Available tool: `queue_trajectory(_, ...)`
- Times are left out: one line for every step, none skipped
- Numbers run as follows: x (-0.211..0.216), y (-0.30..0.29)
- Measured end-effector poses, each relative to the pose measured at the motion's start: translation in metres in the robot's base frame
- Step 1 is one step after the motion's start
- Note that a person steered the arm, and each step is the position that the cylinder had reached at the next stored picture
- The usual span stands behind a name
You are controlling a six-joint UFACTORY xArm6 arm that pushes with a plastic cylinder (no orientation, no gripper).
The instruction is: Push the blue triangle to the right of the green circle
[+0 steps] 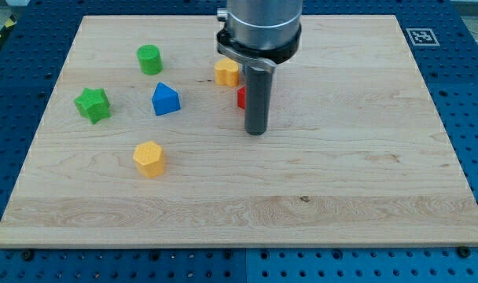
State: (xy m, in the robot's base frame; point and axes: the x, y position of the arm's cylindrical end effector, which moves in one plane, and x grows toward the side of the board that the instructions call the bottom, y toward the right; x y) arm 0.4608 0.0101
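The blue triangle (166, 100) lies on the wooden board (365, 173), left of centre. The green circle (149, 60) sits above it and slightly to its left, near the board's top. My tip (256, 130) touches the board near the middle, well to the right of the blue triangle and apart from it. A red block (241, 97) is mostly hidden behind the rod, just above the tip.
A green star (93, 104) lies at the view's left. A yellow hexagon (149, 159) lies below the blue triangle. A second yellow block (227, 72) sits left of the rod near the top. A fiducial marker (421, 36) is at the board's top right corner.
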Motion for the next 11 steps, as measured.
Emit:
queue_trajectory(0.0,-0.028)
queue_trajectory(0.0,-0.058)
queue_trajectory(0.008,-0.075)
queue_trajectory(0.008,-0.088)
queue_trajectory(0.008,-0.09)
queue_trajectory(0.008,-0.114)
queue_trajectory(0.003,-0.121)
queue_trajectory(-0.021,-0.133)
queue_trajectory(-0.045,-0.134)
queue_trajectory(-0.065,-0.134)
queue_trajectory(-0.077,-0.134)
